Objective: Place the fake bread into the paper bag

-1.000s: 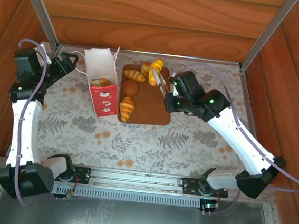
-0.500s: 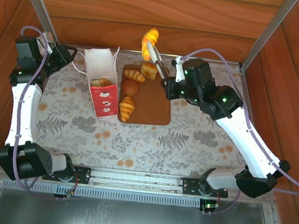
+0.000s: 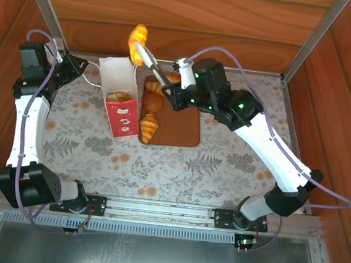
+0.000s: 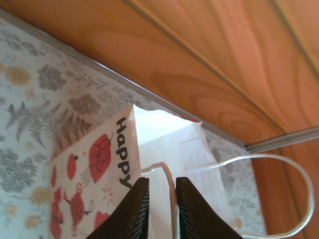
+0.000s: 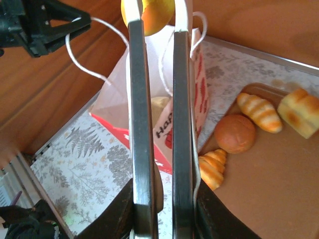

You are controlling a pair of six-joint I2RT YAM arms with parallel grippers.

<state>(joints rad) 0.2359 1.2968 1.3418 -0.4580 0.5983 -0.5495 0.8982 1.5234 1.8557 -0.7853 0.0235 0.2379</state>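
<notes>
Wood-panelled walls enclose a floral desk (image 3: 222, 167). Left jaws pinch shut on the paper bag's (image 3: 122, 114) cord handle (image 4: 164, 166). Right jaws grip metal tongs (image 5: 141, 99), which clamp a yellow toy pastry (image 3: 137, 41) ahead of them, over the bag.

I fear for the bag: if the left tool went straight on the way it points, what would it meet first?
The paper bag: its white upper wall lies right ahead of the left tool, whose fingers straddle a cord handle. How near the wall is stays unclear.
</notes>
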